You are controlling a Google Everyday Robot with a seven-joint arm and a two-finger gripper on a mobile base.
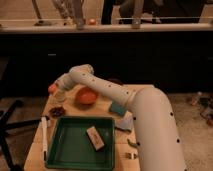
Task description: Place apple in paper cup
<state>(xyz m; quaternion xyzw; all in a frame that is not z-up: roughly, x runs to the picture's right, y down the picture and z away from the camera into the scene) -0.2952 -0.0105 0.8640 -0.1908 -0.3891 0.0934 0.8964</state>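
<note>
Apple at the desk's far left corner, pinched in the closed hand, just above the paper cup. Orange bowl beside the cup to the right. Green tray nearer, holding a small block.
</note>
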